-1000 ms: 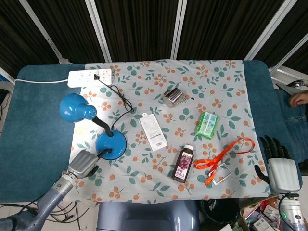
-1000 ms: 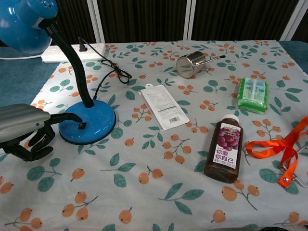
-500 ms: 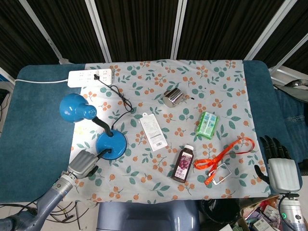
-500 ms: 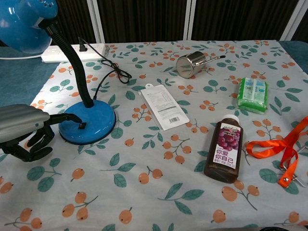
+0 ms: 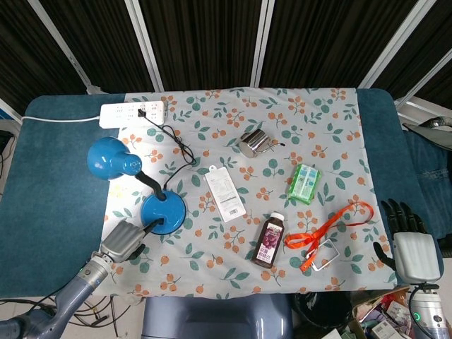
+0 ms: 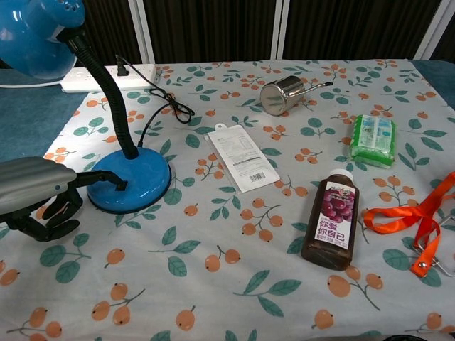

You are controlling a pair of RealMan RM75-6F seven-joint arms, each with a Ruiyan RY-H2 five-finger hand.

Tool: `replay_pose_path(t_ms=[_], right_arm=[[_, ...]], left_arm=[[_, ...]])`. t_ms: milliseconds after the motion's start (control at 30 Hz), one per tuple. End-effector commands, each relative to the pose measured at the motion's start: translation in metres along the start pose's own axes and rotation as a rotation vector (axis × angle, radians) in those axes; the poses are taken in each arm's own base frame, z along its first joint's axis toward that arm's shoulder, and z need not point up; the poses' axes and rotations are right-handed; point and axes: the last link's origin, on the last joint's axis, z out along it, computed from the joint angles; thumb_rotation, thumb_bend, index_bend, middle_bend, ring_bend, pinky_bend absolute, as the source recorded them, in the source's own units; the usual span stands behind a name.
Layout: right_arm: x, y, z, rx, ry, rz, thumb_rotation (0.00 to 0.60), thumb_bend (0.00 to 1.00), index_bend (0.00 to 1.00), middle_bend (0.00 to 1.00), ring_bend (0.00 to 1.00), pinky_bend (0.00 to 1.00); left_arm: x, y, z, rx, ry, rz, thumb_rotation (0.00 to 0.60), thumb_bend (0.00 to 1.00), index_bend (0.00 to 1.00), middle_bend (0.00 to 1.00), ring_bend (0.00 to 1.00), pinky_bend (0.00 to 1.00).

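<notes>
My left hand (image 6: 39,195) lies at the table's front left, by the blue desk lamp's round base (image 6: 131,181). One finger reaches forward and touches the switch on the base; the others are curled under with nothing in them. From above, the left hand (image 5: 121,242) sits just below and left of the lamp base (image 5: 163,210). The lamp's head (image 5: 106,157) leans left on a black gooseneck. My right hand (image 5: 409,244) hangs off the table's right front corner, fingers straight and apart, holding nothing, nearest to an orange ribbon (image 5: 328,226).
On the floral cloth (image 5: 332,120) lie a dark juice bottle (image 5: 269,239), a white packet (image 5: 224,193), a green pack (image 5: 304,183) and a tipped steel cup (image 5: 254,143). A white power strip (image 5: 133,113) at the back left feeds the lamp's black cord.
My left hand has dipped slightly, and its outstretched finger has come down onto the switch on the lamp base. The right hand has not moved.
</notes>
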Motion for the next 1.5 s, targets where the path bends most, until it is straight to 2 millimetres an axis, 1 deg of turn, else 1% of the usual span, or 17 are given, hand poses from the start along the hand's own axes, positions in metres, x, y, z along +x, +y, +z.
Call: replay_pose_path(t_ms=[33, 633, 900, 1100, 1267, 1333, 1433, 1500], right_arm=[[0.000, 0.000, 0.000, 0.000, 0.001, 0.000, 0.600, 0.22, 0.01, 0.06, 0.07, 0.17], [0.000, 0.000, 0.000, 0.000, 0.002, 0.000, 0.600, 0.22, 0.01, 0.06, 0.07, 0.17], [0.000, 0.000, 0.000, 0.000, 0.003, -0.001, 0.600, 0.22, 0.01, 0.06, 0.07, 0.17], [0.001, 0.000, 0.000, 0.000, 0.006, 0.000, 0.600, 0.22, 0.01, 0.06, 0.07, 0.17], [0.001, 0.000, 0.000, 0.001, 0.007, -0.001, 0.600, 0.22, 0.01, 0.06, 0.07, 0.17], [0.001, 0.000, 0.000, 0.000, 0.007, -0.001, 0.600, 0.22, 0.01, 0.06, 0.07, 0.17], [0.001, 0.000, 0.000, -0.001, 0.009, -0.002, 0.600, 0.22, 0.01, 0.06, 0.07, 0.17], [0.001, -0.001, 0.000, -0.001, 0.009, -0.003, 0.600, 0.22, 0.01, 0.06, 0.07, 0.17]], left_arm=[[0.000, 0.000, 0.000, 0.001, -0.002, 0.002, 0.600, 0.48, 0.10, 0.74, 0.65, 0.73], [-0.006, -0.005, 0.003, 0.019, -0.035, -0.001, 0.600, 0.48, 0.12, 0.74, 0.65, 0.73], [-0.002, -0.004, 0.004, 0.018, -0.024, -0.002, 0.600, 0.48, 0.12, 0.74, 0.65, 0.73], [0.016, -0.002, -0.001, 0.016, 0.053, -0.004, 0.600, 0.48, 0.12, 0.74, 0.65, 0.73], [0.040, -0.002, -0.012, 0.017, 0.138, -0.008, 0.600, 0.48, 0.12, 0.72, 0.63, 0.73], [0.049, -0.002, -0.022, 0.015, 0.159, -0.009, 0.600, 0.46, 0.11, 0.68, 0.60, 0.72], [0.060, -0.004, -0.040, 0.018, 0.169, 0.004, 0.600, 0.40, 0.09, 0.55, 0.50, 0.66], [0.065, -0.006, -0.050, 0.026, 0.181, 0.013, 0.600, 0.38, 0.09, 0.49, 0.44, 0.61]])
